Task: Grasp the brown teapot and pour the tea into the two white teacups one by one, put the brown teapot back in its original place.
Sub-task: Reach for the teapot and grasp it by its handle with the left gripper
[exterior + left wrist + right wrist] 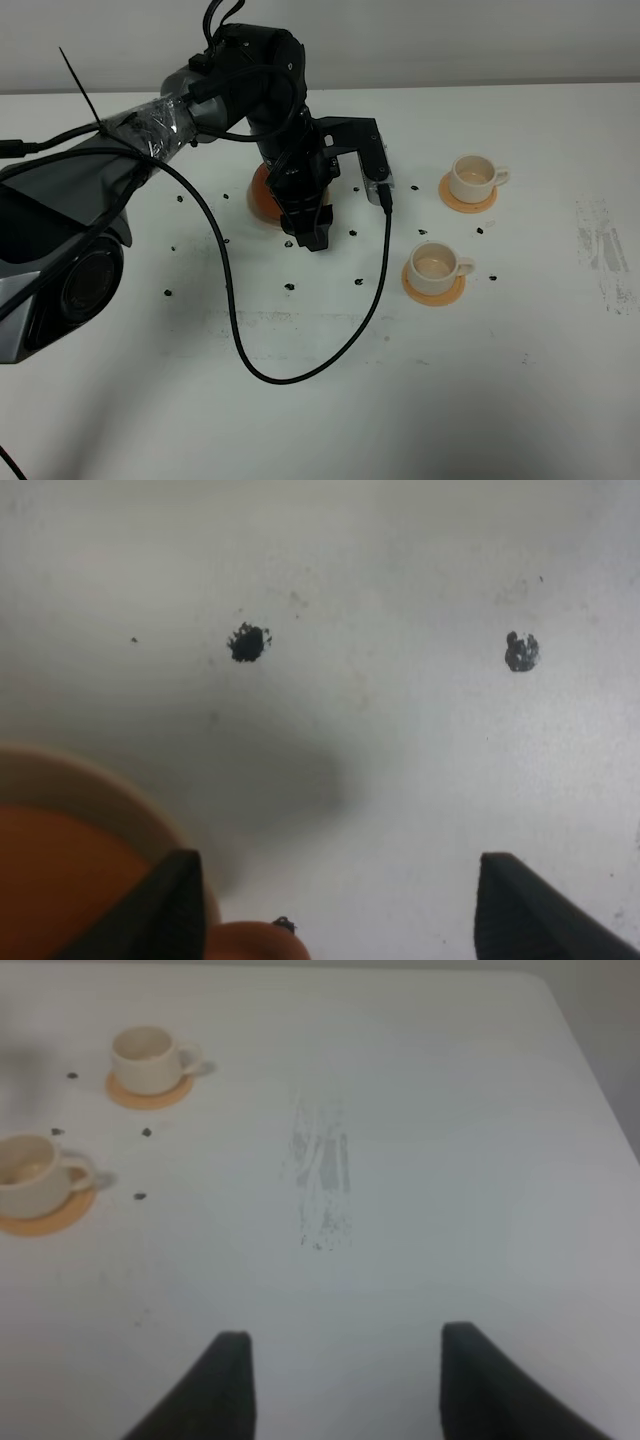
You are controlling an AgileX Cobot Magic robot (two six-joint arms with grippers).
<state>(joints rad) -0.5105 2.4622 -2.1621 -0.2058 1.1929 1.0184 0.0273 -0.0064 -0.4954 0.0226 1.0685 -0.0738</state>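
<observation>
Near the worktop's (500,380) middle, the left pincer (337,858) is hovering wide open and empty beside the brown teapot (60,890), risking clipping and tipping it.

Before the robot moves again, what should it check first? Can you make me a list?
1. Left hand open: ok, fingers spread wide.
2. Left hand gripping the teapot: not ok, mostly bare table between the fingers.
3. Teapot sitting on its saucer: ok.
4. Both cups, near and far, upright on their coasters: ok.
5. Cups already filled: cannot tell.
6. Right hand out of the way: ok, open over bare table beside the cups.
</observation>
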